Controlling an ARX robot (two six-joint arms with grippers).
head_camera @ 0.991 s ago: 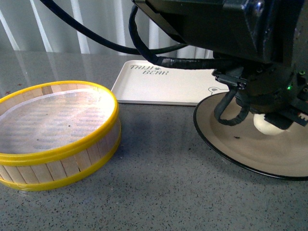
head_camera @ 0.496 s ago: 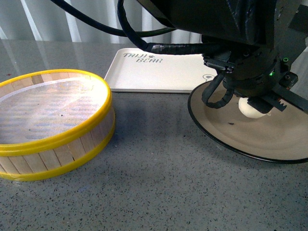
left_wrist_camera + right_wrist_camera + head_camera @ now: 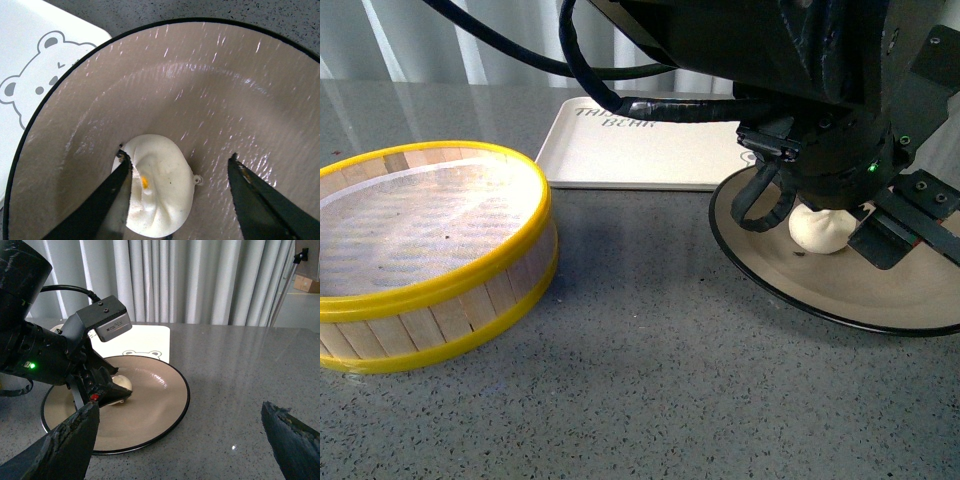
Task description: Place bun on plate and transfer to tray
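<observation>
The white pleated bun [image 3: 160, 190] lies on the beige black-rimmed plate [image 3: 200, 90], a little in from the plate's edge nearest the tray. My left gripper [image 3: 178, 159] hangs open over it, one finger touching the bun's side and the other well apart from it. In the front view the bun [image 3: 818, 232] shows under the left arm's black wrist, on the plate [image 3: 880, 295]. The cream tray [image 3: 640, 155] with its bear drawing lies just behind the plate. My right gripper [image 3: 180, 410] is open and empty over bare table beside the plate [image 3: 150, 415].
A round bamboo steamer [image 3: 430, 250] with yellow rims stands at the left of the grey table, lined with white paper and holding nothing. Black cables from the left arm hang above the tray. Curtains close off the back.
The left wrist and bun have shifted left over the plate in the front view. The bun now shows more fully below the gripper, resting on the plate.
</observation>
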